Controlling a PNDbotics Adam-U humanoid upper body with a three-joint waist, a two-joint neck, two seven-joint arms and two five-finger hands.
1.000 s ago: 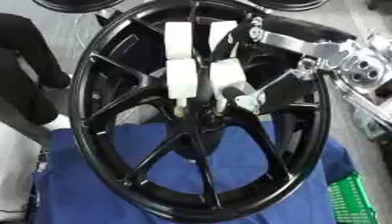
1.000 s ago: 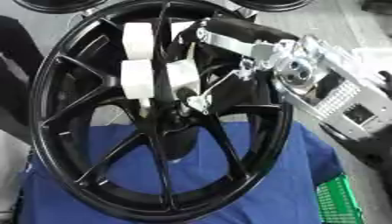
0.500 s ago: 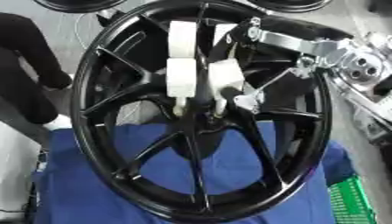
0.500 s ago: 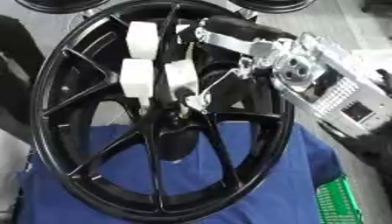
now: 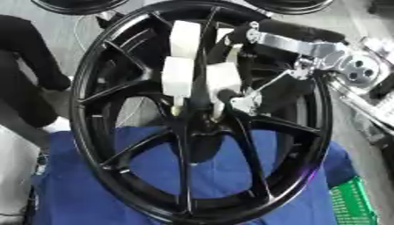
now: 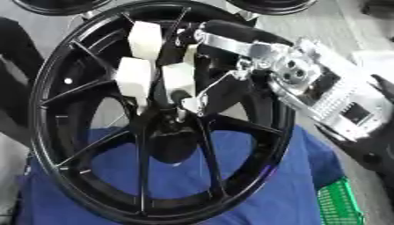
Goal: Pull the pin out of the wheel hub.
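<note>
The wheel hub (image 5: 192, 132) looks like glossy black painted metal, its spokes smooth and catching highlights; beneath it lies a matt blue cloth (image 5: 85, 189), softly creased; the right hand (image 5: 204, 74) shows black fingers (image 5: 178, 81) with silver metal links; its wrist is bare silver metal, bright and machined; a green basket (image 6: 338, 204) at the lower corner looks like ribbed plastic.

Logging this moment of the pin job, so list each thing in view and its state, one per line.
Wheel: black, lying on the blue cloth, spokes up.
Right hand: black fingers on a white block at the hub.
Hub: at the fingertips, partly covered by the white blocks.
Pin: cannot be made out under the fingers.
Blue cloth: spread under the near half of the wheel.
Green basket: at the lower right corner, cut off by the edge.
Left hand: not in view.
</note>
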